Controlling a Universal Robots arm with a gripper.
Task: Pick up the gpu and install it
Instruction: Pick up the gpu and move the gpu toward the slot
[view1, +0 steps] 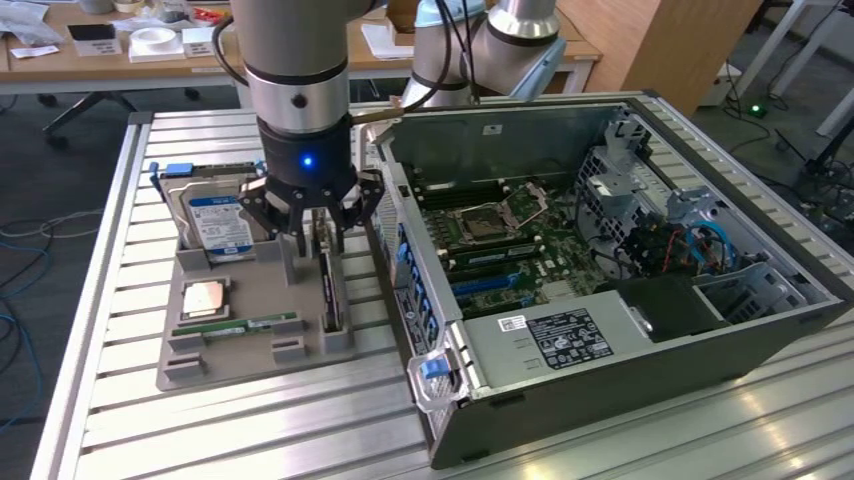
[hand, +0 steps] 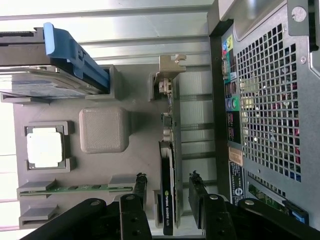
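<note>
The end effector (view1: 320, 245) is hanging over the grey holder (view1: 254, 352) on the desk (view1: 267, 430), with its fingers pointing down and spread apart. In the wrist view the end effector (hand: 167, 176) is straddling the gpu (hand: 168, 160). One finger (hand: 141, 187) is standing on one side of the card and the other on the far side, and a gap is showing between each finger and the card. So it is open and gripping nothing.

The gpu (view1: 328, 295) is standing on its long edge in a slot of the holder (hand: 140, 145), on the side nearest the computer case (view1: 627, 390). Its silver bracket is at the end farthest from the fingers in the wrist view. The hard drive (view1: 220, 220) is standing upright at the back of the same holder, with the processor chip (view1: 203, 297) and the memory stick (view1: 240, 325) lying nearer the front. All three are sitting apart from the fingers.

The case is lying open just beside the holder, on the exterior view's right, with its motherboard (view1: 507, 240) exposed. No card appears to be seated in the blue slots (view1: 487, 285).

Judging from this, the task is only at its start. The approach is looking finished, with the fingers lined up around the card, but the grasp is not yet made. The card is not lifted, and the whole install is remaining undone.
</note>
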